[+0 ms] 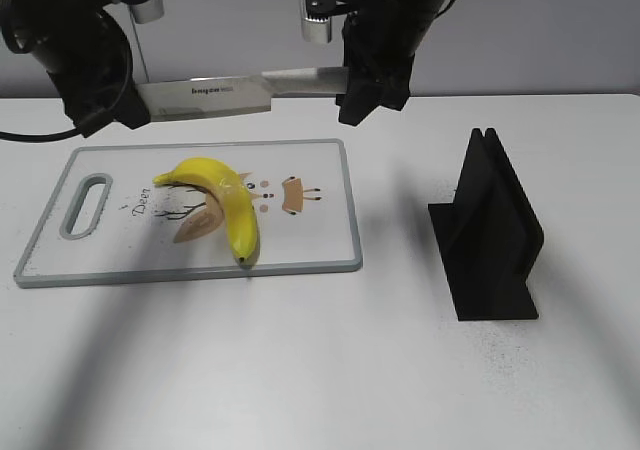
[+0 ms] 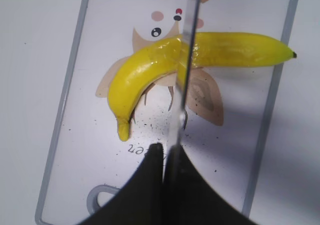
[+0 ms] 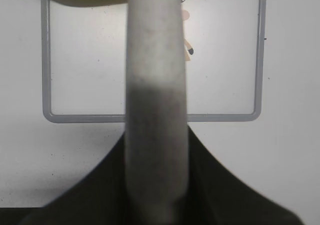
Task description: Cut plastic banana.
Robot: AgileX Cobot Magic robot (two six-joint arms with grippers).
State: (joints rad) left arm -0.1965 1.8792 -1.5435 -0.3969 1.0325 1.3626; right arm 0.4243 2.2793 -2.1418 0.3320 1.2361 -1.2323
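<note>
Banana (image 1: 222,198) lies whole on cutting board (image 1: 320,250), left half of tabletop (image 1: 330,370) toward far edge. Knife (image 1: 205,97) hangs level above board's far edge, clear of banana. Left tool (image 1: 135,105) clamps blade end, right tool (image 1: 352,88) clamps handle end. Black stand (image 1: 490,235) sits near right edge.

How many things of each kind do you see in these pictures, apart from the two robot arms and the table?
Banana: 1
Knife: 1
Cutting board: 1
Black stand: 1
Total: 4
</note>
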